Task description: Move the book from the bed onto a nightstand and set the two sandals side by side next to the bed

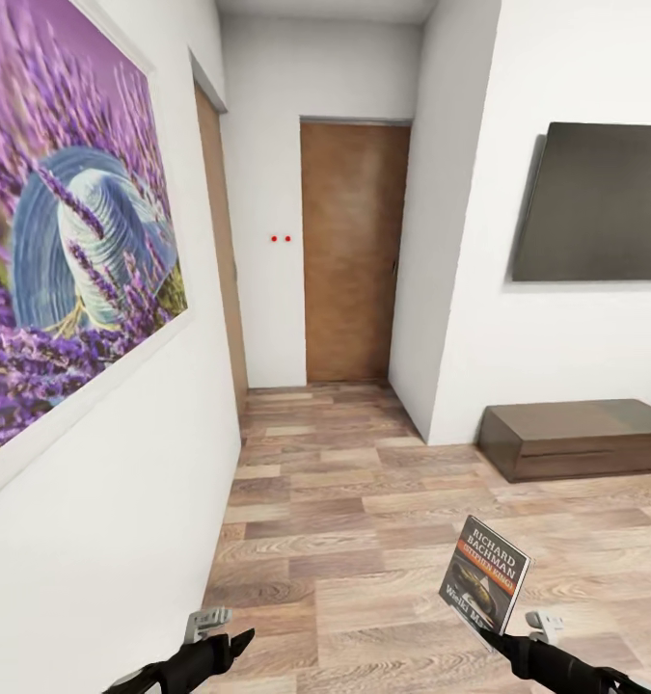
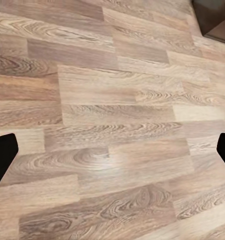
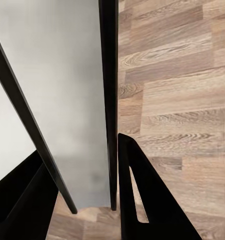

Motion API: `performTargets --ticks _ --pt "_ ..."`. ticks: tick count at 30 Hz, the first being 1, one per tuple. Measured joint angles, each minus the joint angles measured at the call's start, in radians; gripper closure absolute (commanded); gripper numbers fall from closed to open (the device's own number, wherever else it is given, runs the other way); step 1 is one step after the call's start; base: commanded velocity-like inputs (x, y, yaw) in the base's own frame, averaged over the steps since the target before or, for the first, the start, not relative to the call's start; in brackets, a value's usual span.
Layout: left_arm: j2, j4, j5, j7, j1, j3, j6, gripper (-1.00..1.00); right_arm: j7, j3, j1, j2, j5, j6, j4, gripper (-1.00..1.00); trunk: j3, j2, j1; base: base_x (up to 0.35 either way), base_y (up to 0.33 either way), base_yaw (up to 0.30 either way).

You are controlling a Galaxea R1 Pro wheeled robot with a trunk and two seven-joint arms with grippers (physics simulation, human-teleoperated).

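My right gripper (image 1: 494, 636) is shut on the lower edge of the book (image 1: 484, 575) and holds it upright above the wood floor. The dark cover with its orange band and white "Richard Bachman" lettering faces the head camera. In the right wrist view the book (image 3: 67, 100) runs edge-on between the two dark fingers (image 3: 142, 200). My left gripper (image 1: 236, 641) hangs low at the left, open and empty. In the left wrist view its fingertips (image 2: 2, 155) stand far apart over bare planks. The bed, the nightstand and the sandals are out of view.
A white wall with a large lavender picture (image 1: 69, 222) stands close on my left. Ahead, a short passage ends at a tan door (image 1: 354, 251). At the right, a dark screen (image 1: 600, 202) hangs above a long low dark cabinet (image 1: 576, 439). Plank floor (image 1: 344, 501) stretches between.
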Motion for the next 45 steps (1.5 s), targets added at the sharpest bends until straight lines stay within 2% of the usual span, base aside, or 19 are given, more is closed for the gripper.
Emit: performTargets --ticks 11,18,19,22,23,25,28,31,34,35,37,38,42,43,45 --pt "0.000 0.000 0.000 0.000 0.000 0.000 0.000 -1.00 -0.001 0.000 0.000 0.000 0.000 -0.001 0.000 1.00 0.000 0.000 0.000 0.319 0.000 -0.277" --pt "0.000 0.000 0.000 0.000 0.000 0.000 0.000 -1.00 -0.006 0.000 0.000 0.002 -0.002 -0.002 0.001 1.00 0.000 0.000 0.000 0.319 0.000 -0.065" --pt "0.000 0.000 0.000 0.000 0.000 0.000 0.000 -1.00 -0.007 0.001 0.000 0.007 -0.003 -0.002 0.002 1.00 0.000 0.000 0.000 0.319 0.000 -0.007" --pt "0.000 0.000 0.000 0.000 0.000 0.000 0.000 -1.00 -0.013 0.004 0.000 0.051 -0.003 -0.003 0.005 1.00 0.000 0.000 0.000 0.318 0.000 -0.003" --pt "0.000 0.000 0.000 0.000 0.000 0.000 0.000 -1.00 -0.026 0.001 0.000 0.067 -0.002 -0.003 0.018 1.00 0.000 0.000 0.000 0.319 0.000 -0.001" --pt "0.000 0.000 0.000 0.000 0.000 0.000 0.000 -1.00 -0.071 -0.004 0.000 0.076 -0.003 -0.019 0.053 1.00 0.000 0.000 0.000 0.319 0.000 0.000" --pt "0.000 0.000 0.001 0.000 0.000 0.000 0.000 -1.00 -0.182 -0.012 0.000 0.081 -0.006 -0.073 0.082 1.00 0.000 0.000 0.000 0.319 0.000 0.000" --pt "0.000 0.000 0.000 0.001 0.000 0.000 0.000 -1.00 -0.320 -0.016 0.000 0.084 -0.006 -0.117 0.097 1.00 0.000 0.000 0.000 0.319 0.000 0.000" --pt "0.001 -0.001 0.000 0.011 0.000 0.000 0.000 -1.00 -0.356 -0.010 0.000 0.082 -0.005 -0.127 0.129 1.00 0.000 0.000 0.000 0.318 0.000 0.000" --pt "0.001 -0.002 -0.002 0.032 0.000 0.000 0.001 -1.00 -0.362 -0.013 0.001 0.081 -0.005 -0.127 0.157 1.00 0.000 0.000 0.000 0.319 0.000 0.000" --pt "0.002 -0.001 -0.017 0.075 0.000 -0.002 0.001 -1.00 -0.366 -0.010 0.001 0.081 -0.005 -0.137 0.188 1.00 0.000 0.000 0.000 0.318 0.000 0.000" --pt "0.002 -0.001 -0.038 0.091 0.004 -0.004 0.001 -1.00 -0.366 -0.012 0.001 0.081 -0.006 -0.145 0.195 1.00 0.000 0.000 0.000 0.318 0.000 0.000" --pt "0.007 -0.001 -0.150 0.117 0.042 -0.007 0.001 -1.00 -0.367 -0.010 0.003 0.082 -0.002 -0.160 0.206 1.00 0.000 0.000 0.000 0.318 0.000 0.000" --pt "0.008 -0.001 -0.163 0.118 0.046 -0.007 0.000 -1.00 -0.367 -0.010 0.003 0.082 -0.002 -0.160 0.207 1.00 0.000 0.000 0.000 0.318 0.000 0.000" --pt "0.009 -0.001 -0.218 0.122 0.069 -0.009 -0.002 -1.00 -0.366 -0.010 0.005 0.082 0.000 -0.162 0.208 1.00 0.000 0.000 0.000 0.318 0.000 0.000"
